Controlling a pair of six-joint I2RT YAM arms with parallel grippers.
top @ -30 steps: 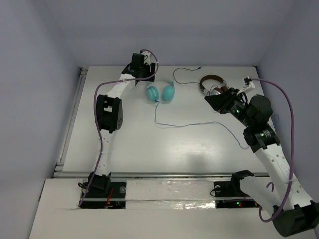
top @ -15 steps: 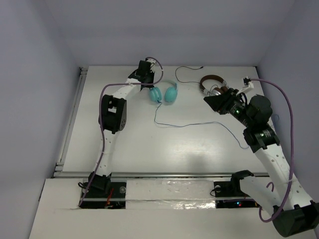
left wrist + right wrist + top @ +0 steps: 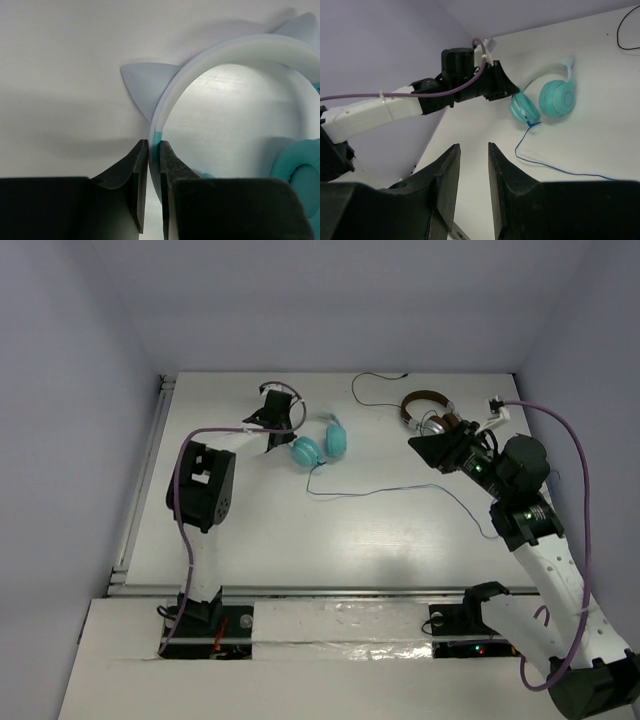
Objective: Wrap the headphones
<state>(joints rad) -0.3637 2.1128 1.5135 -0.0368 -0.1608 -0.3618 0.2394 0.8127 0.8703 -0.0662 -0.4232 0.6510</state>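
Toward the far surface point(image 3: 300, 540) edge, left end effector point(image 3: 154, 150) pinches the headphones point(image 3: 307, 450) by the headband point(image 3: 240, 50); right end effector point(image 3: 472, 152), parted, should gather cable point(image 3: 380, 491) gently.

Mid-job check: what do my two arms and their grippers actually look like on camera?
The left arm and right arm are white tubes with chunky black joint housings. A purple cable loops loosely along each. The left gripper and right gripper are matt black, each with two flat, tapering fingers.
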